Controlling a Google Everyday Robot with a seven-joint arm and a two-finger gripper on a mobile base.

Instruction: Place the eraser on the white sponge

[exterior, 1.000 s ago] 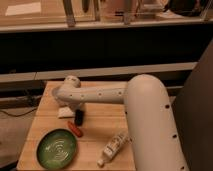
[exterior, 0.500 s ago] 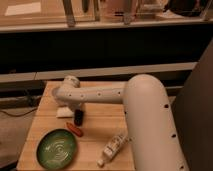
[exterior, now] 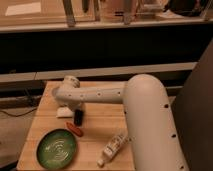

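Roughly centred in the camera view is a small wooden desk (exterior: 102, 122), seen from above and a little in front. A thick white robot arm (exterior: 100, 95) enters from the right, bends at a large rounded joint, and reaches across the back of the desk toward the picture's left.

The arm ends over the desk's left rear part. There the tool (exterior: 77, 108) points downward from the wrist, low over the wood. Directly beneath it stands the eraser (exterior: 78, 118), a small dark block that looks upright. Whether the tool is pinching the eraser or merely sitting just above it cannot be told; the two meet in shadow.

The white sponge (exterior: 64, 112) lies flat on the desk just to the left of the eraser, partly under the arm's end. The eraser is beside the sponge, not on top of it.

Just in front of the eraser lies an orange-red elongated object (exterior: 75, 130), set at a slant. Nearer the front left corner sits a round green plate (exterior: 56, 148) with pale rings. A clear plastic bottle (exterior: 112, 146) lies on its side near the front edge, to the right of the plate, angled with its cap toward the front.
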